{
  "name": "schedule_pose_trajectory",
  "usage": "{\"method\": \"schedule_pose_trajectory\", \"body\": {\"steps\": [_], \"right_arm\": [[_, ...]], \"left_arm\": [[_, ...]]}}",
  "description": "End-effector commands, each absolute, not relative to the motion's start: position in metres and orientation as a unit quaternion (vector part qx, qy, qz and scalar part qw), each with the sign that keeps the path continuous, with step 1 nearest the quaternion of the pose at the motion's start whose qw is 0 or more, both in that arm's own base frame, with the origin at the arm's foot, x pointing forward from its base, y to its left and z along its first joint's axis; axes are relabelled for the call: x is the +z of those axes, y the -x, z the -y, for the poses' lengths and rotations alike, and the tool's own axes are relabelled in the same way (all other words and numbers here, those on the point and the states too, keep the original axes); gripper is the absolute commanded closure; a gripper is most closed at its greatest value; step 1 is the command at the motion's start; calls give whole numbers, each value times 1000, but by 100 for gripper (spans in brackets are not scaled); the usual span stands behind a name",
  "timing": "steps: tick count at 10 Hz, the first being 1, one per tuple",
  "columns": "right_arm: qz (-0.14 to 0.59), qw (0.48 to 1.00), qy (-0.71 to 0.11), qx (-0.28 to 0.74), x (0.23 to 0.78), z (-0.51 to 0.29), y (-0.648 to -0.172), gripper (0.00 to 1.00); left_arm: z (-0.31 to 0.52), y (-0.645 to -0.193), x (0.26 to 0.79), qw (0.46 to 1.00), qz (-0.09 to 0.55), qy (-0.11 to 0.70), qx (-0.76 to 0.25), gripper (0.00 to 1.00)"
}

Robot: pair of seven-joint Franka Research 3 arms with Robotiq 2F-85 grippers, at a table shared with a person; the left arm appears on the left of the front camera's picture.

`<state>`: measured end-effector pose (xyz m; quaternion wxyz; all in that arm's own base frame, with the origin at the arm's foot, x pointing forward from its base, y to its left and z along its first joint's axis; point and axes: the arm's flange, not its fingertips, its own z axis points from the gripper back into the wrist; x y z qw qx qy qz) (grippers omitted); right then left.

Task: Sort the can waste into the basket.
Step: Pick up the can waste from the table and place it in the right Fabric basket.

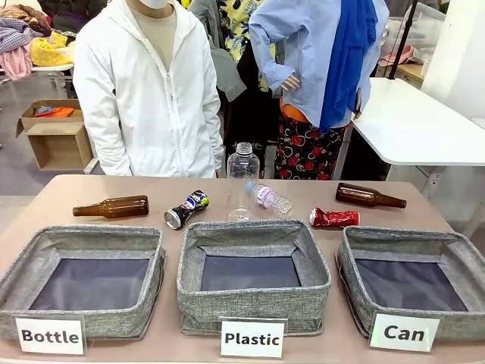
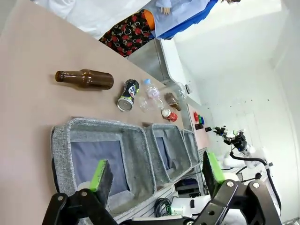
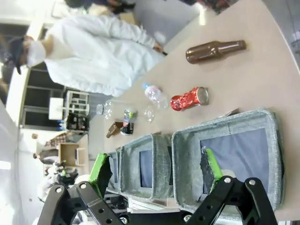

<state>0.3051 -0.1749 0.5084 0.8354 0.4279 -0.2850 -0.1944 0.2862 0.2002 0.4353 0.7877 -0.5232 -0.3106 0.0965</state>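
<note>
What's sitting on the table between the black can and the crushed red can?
In the front view, two clear plastic ones: an upright bottle and a lying bottle.

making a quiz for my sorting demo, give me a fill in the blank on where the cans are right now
The crushed red can lies right behind the basket signed ____.
The black can lies on its side beside a ____ glass bottle.
The left pincer and right pincer both stand ____.
Missing words: Can; brown; open.
</note>
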Motion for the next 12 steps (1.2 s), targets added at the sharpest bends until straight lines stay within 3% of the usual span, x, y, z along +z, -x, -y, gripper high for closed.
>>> {"method": "schedule_pose_trajectory", "body": {"steps": [1, 4, 6, 8, 9, 12], "right_arm": [[255, 889, -370, -86, 520, 140, -330, 0], [153, 966, -201, 62, 523, 38, -396, 0], [96, 990, -73, 77, 499, -30, -436, 0], [106, 991, 24, 72, 488, -65, -452, 0], [129, 984, -73, 102, 508, -42, -439, 0], [206, 957, -202, 29, 557, 96, -349, 0]], "left_arm": [[-201, -289, 435, 782, 322, 526, 87, 0], [-201, -289, 435, 782, 322, 526, 87, 0], [-201, -289, 435, 782, 322, 526, 87, 0], [-201, -289, 435, 782, 322, 526, 87, 0], [-201, -289, 435, 782, 322, 526, 87, 0], [-201, -289, 435, 782, 322, 526, 87, 0]]}}
